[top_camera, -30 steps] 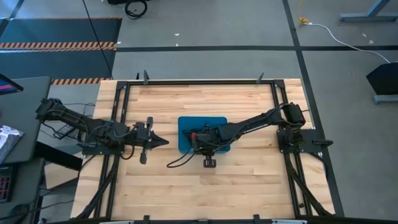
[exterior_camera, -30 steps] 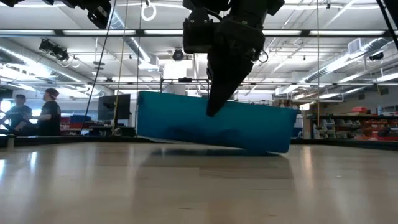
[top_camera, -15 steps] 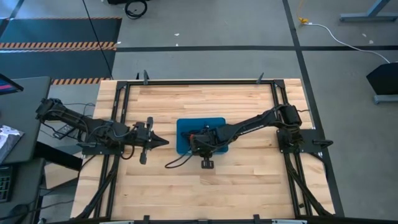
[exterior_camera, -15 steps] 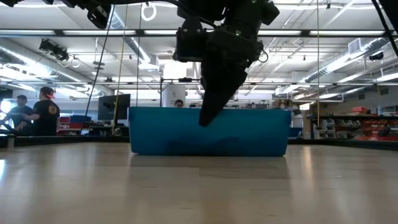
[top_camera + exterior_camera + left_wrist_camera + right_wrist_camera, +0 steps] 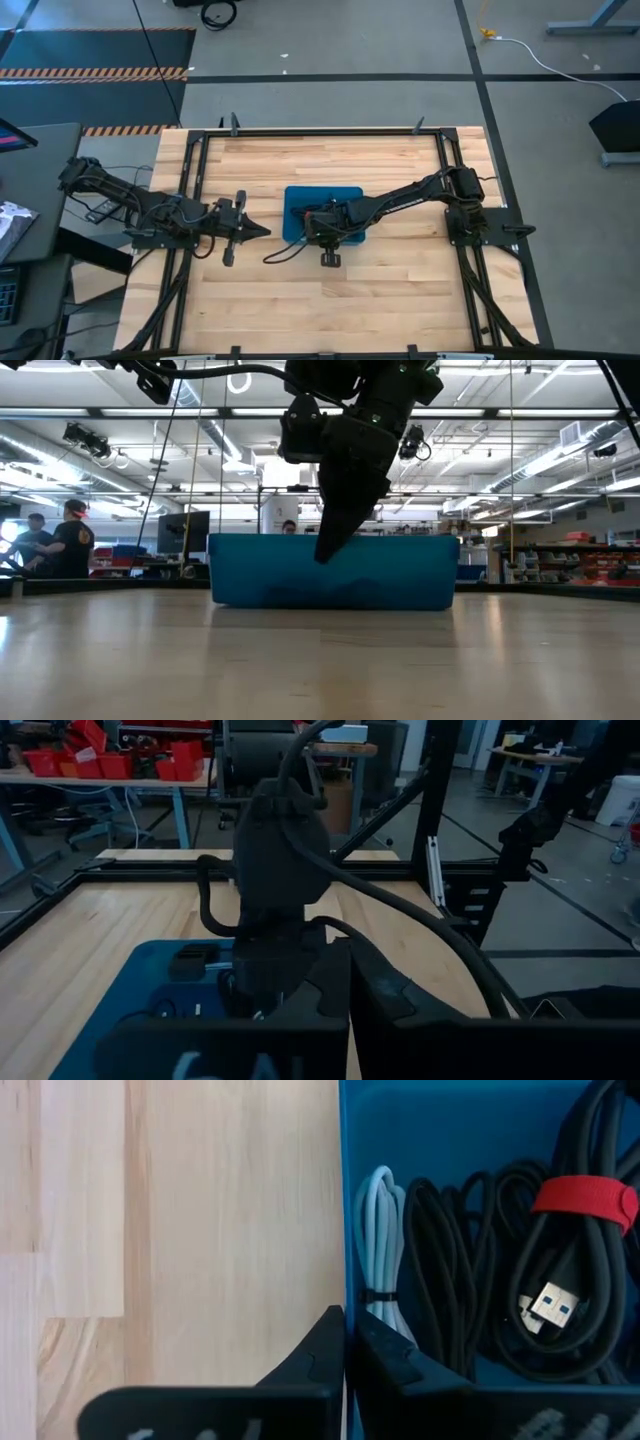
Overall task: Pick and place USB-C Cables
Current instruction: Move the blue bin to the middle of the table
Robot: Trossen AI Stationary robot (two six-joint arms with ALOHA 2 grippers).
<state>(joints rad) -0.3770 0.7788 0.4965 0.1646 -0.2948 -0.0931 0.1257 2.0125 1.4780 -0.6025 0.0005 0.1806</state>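
1 tray [image 5: 296, 196], maybe 4 cables [image 5: 470, 1270]

The left gripper [image 5: 348, 982] fills the bottom of the frame, fingertips pressed together. Beyond it, at centre, the right arm [image 5: 280, 870] reaches down over the blue tray [image 5: 130, 995] at lower left on the wooden table [image 5: 90, 915].

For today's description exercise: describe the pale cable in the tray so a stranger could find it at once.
Find the blue tray in the middle of the wooden table. Inside it, right against the wall that the right hand is pinching, lies the white cable. It is the only pale coil; its neighbours are black.
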